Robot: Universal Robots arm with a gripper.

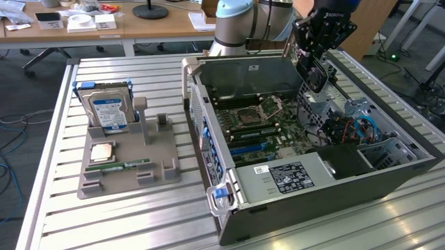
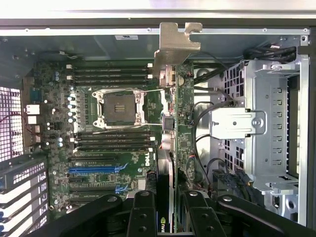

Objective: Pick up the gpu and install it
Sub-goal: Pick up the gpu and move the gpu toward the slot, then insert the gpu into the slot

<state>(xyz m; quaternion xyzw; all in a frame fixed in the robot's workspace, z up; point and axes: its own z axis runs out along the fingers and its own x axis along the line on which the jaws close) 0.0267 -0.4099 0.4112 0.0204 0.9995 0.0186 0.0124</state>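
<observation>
Claw is part-closed, clamped on the gpu. The card hangs edge-on below it, w/ its silver bracket at the end away from the claw. It's held over the motherboard of the open pc case, not seated. The case sits on the slatted table, w/ a hard drive in a gray holder beside it.

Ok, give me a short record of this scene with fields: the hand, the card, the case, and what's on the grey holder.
hand: the hand is shut on the gpu
gpu: held on edge, silver bracket away from the hand, not seated
location: over the open computer case, above the motherboard
grey holder: on the table at the exterior view's left
on holder: upright hard drive, memory stick, processor chip
</observation>
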